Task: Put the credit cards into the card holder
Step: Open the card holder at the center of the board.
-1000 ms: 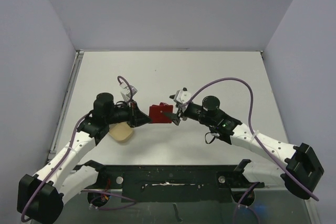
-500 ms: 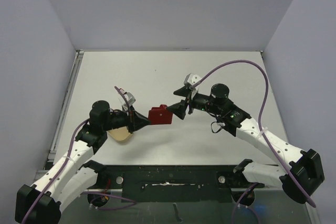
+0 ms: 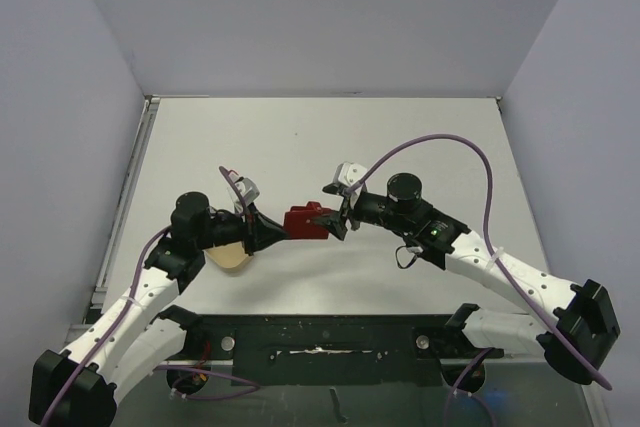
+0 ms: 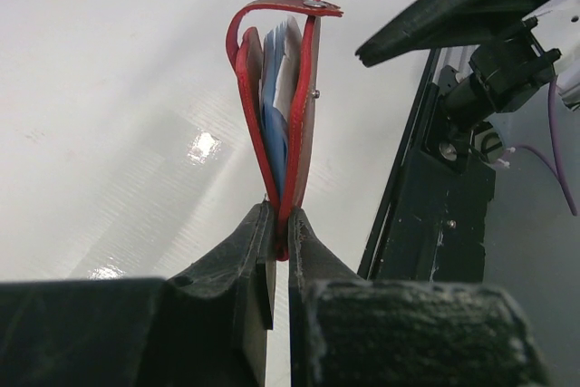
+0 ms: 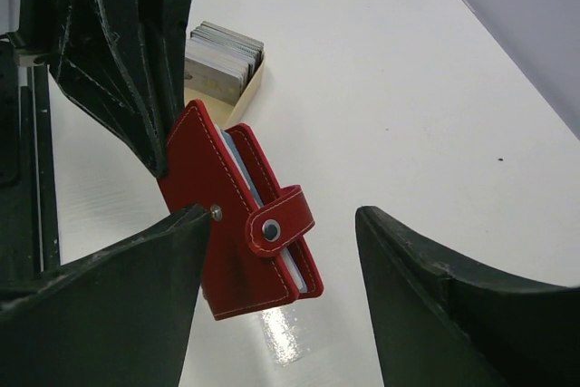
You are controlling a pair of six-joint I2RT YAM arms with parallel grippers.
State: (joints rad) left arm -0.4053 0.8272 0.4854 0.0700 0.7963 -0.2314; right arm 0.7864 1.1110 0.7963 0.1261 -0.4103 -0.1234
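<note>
Left gripper point(image 3: 272, 234) clenches the lower edge of the red card holder point(image 3: 303, 221), with pale blue credit cards point(image 4: 276, 97) tucked inside. At its 3 o'clock, the right gripper point(image 3: 336, 219) hangs with fingers spread. A spare stack point(image 5: 222, 53) fills the tan dish point(image 3: 228, 257) at 8 o'clock.

The wallet point(image 5: 237, 224) is red, with a thin line of pale stitches along its edges and a shiny silver snap point(image 5: 270, 230). The cards point(image 4: 277, 97) inside it are light blue and white. The dish point(image 5: 255, 83) is tan. The stack point(image 5: 222, 57) in it is grey. The table point(image 3: 430, 127) is white. The arms point(image 3: 125, 305) are white and black, with purple cables point(image 3: 437, 140).
</note>
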